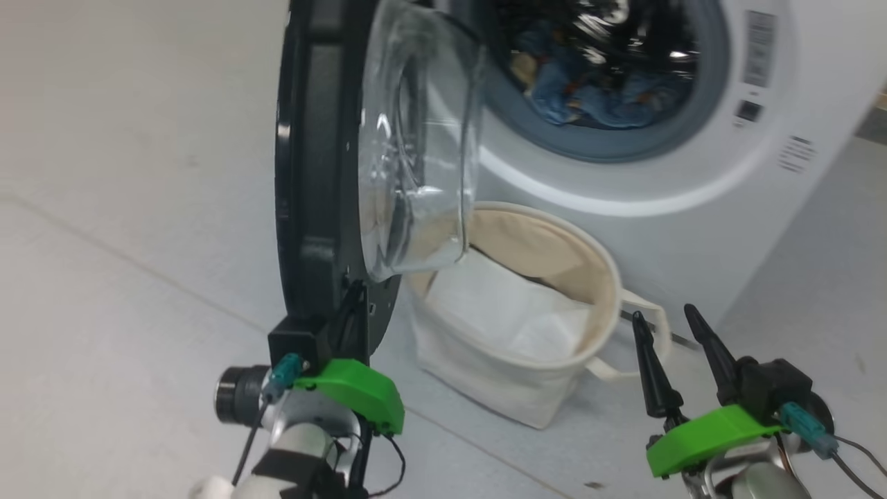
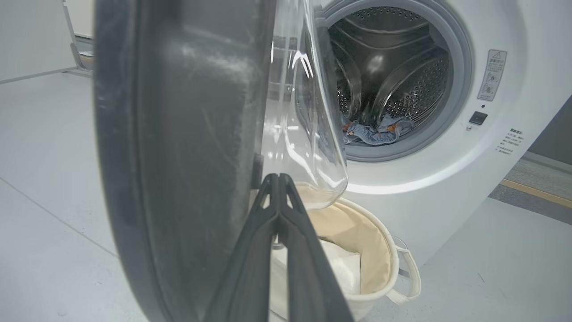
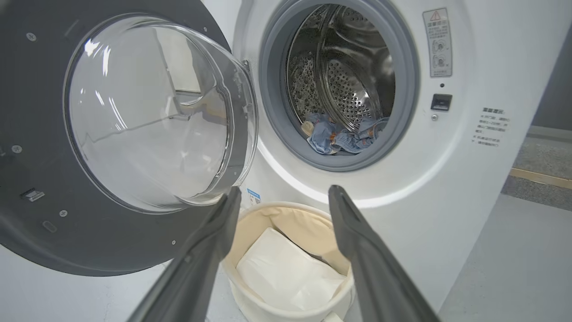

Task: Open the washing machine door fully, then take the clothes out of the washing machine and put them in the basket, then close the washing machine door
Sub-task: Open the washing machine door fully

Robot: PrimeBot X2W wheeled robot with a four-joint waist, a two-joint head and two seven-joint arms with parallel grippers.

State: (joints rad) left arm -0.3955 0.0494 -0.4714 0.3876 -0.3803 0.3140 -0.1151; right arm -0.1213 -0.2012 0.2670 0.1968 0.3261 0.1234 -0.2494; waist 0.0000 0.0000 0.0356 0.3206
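The washing machine door (image 1: 312, 173) stands ajar, edge-on to me, black rim to the left and glass bulge (image 1: 416, 138) to the right. My left gripper (image 1: 360, 290) is shut with nothing in it, its tips (image 2: 279, 176) at the door's inner face near its lower edge. Light-blue clothes (image 1: 596, 90) lie in the steel drum of the white washing machine (image 1: 693, 180); the same clothes (image 3: 339, 136) show in the right wrist view. The cream basket (image 1: 610, 284) stands on the floor below the opening. My right gripper (image 1: 664, 313) hangs open beside the basket, empty (image 3: 285, 190).
A plain white sheet (image 3: 286, 273) lies folded in the basket. Pale grey floor (image 1: 125, 277) spreads to the left of the door. A loop handle (image 1: 651, 326) of the basket points toward my right gripper. A darker strip of floor (image 2: 536, 192) runs right of the machine.
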